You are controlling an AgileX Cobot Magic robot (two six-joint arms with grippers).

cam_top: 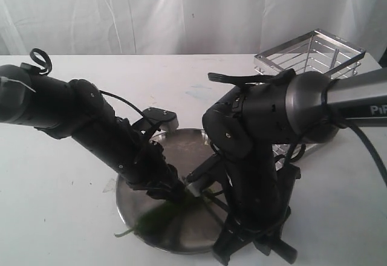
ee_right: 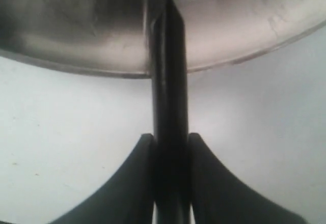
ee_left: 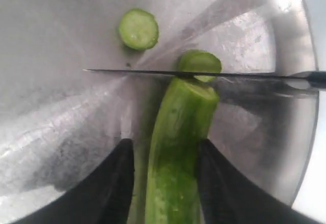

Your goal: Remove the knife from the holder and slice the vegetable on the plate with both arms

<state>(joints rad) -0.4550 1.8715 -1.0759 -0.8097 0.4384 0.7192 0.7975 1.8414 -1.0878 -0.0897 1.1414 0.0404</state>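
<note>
The vegetable [ee_left: 178,147], a long green piece with a freshly cut end, lies on the shiny plate [ee_left: 61,107]. My left gripper [ee_left: 164,142] is part open around it, one black finger on each side. The knife [ee_left: 153,73] lies thin edge-on across the cut end, with one round slice [ee_left: 199,61] just beyond the blade and another slice [ee_left: 138,28] farther off. My right gripper [ee_right: 170,137] is shut on the knife's black handle [ee_right: 170,107] at the plate's rim [ee_right: 76,30]. In the exterior view both grippers meet over the plate [cam_top: 181,151], and the vegetable's green body [cam_top: 151,220] shows dimly.
The wire holder [cam_top: 311,51] stands at the back right of the white table, behind the right arm [cam_top: 314,106]. The left arm [cam_top: 91,121] reaches in from the left. A white curtain hangs behind the table.
</note>
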